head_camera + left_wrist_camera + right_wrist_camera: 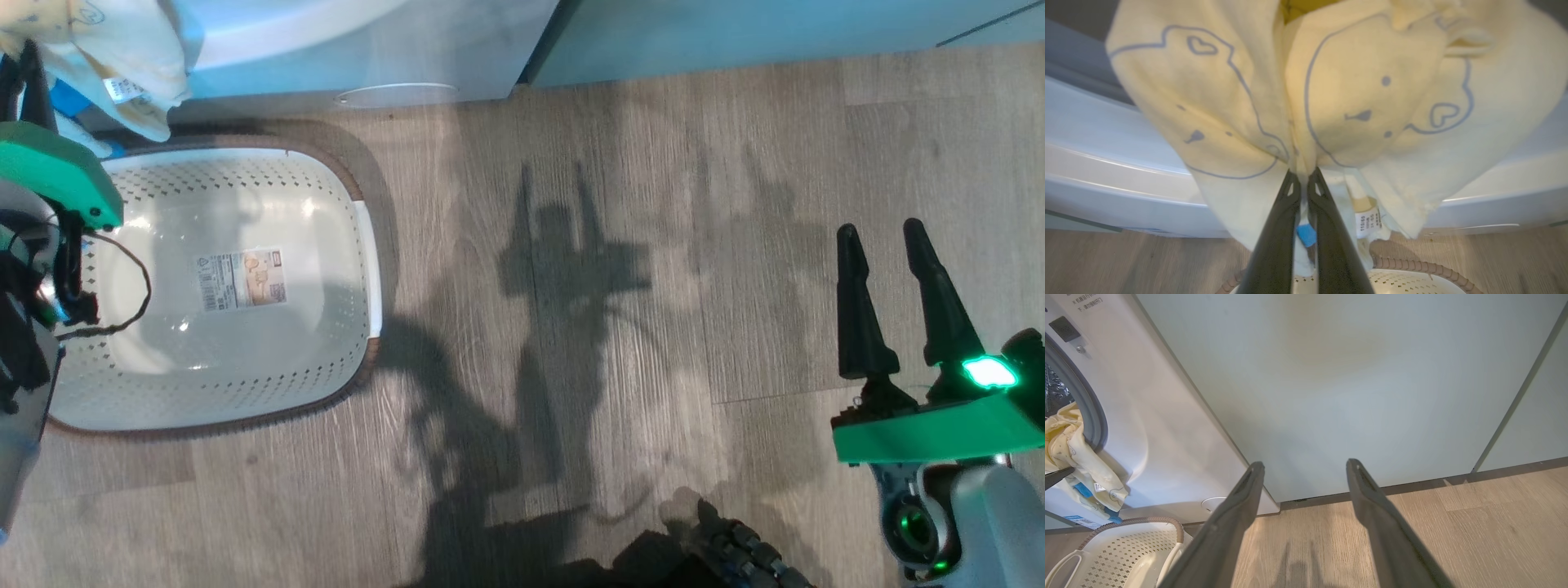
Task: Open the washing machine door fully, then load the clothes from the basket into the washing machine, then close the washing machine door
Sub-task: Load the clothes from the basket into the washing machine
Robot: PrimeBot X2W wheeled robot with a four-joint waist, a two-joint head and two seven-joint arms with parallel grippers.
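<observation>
Since the clothes [1355, 102] are light, limp and floppy, we judge a pinch on a bunched fold safest. Left gripper [1303, 176] clamped on them at the washing machine [1159, 416] mouth, over the basket [163, 184] far rim; right gripper [1304, 465] jaws apart.

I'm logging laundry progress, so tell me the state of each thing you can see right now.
Left gripper: shut on the clothes.
Right gripper: open, empty, above the floor.
Clothes: bunched, hanging at the mouth of the washing machine.
Basket: on the floor, no clothes inside.
Washing machine: mouth uncovered, drum showing.
</observation>
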